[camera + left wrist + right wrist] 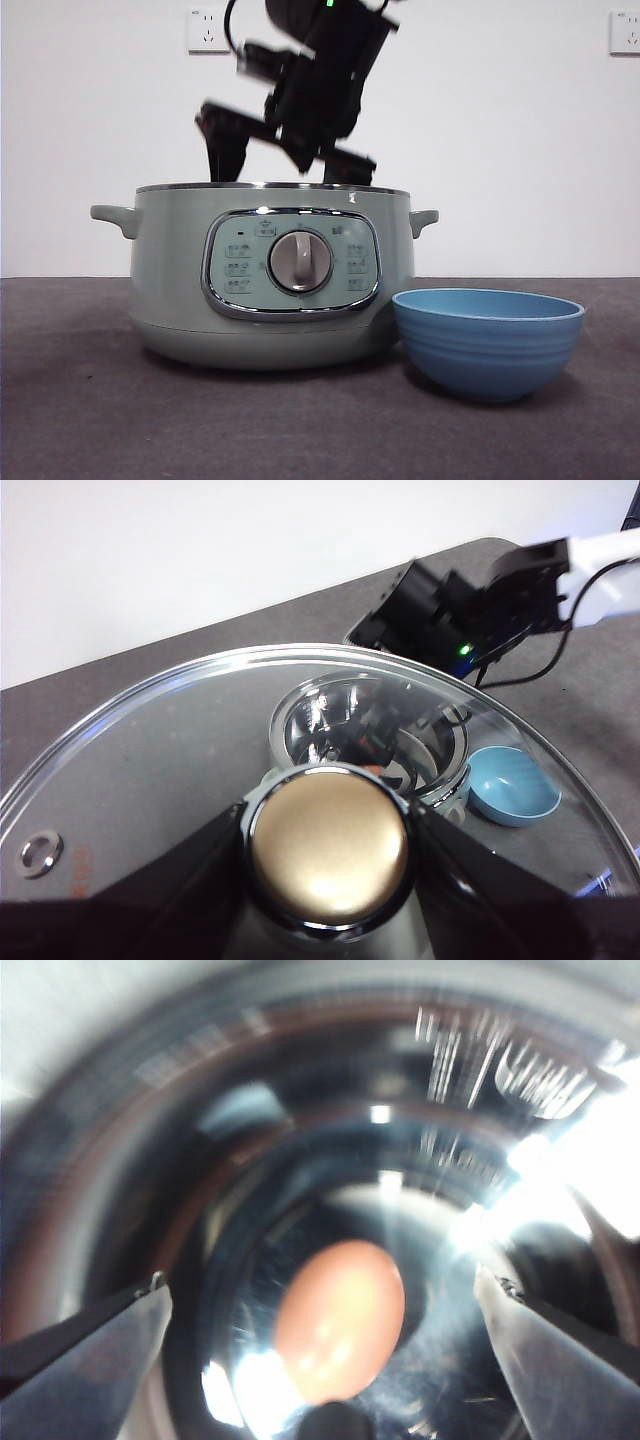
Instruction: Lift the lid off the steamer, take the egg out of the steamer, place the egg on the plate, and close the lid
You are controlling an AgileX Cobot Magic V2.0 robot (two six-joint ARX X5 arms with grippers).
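A: So, where does the lid [200, 780] stand?

B: It is off the steamer [270, 285]. The left gripper [330, 875] holds it up, its two black jaws closed on either side of the knob [328, 848], which looks golden in the left wrist view. Through the glass that view shows the open steamer below, with the blue plate [512, 786] just beside it on the grey desk [150, 695].

A: And the other arm?

B: The right gripper [320, 1350] hangs over the steamer's mouth. In the front view it is the dark, blurred shape [290, 125] just above the steel rim. Its jaws are spread wide and hold nothing.

A: Where is the egg?

B: The egg [340, 1320] lies on the shiny bottom inside the steamer, between the two open jaws in the right wrist view and apart from both. That picture is blurred, so finer detail cannot be told.

A: And the plate?

B: In the front view the plate [488, 340] sits on the desk [100, 420] just beside the steamer, on the side away from the left-hand handle [115, 217]. Nothing shows above its rim; its inside is hidden from this low view.
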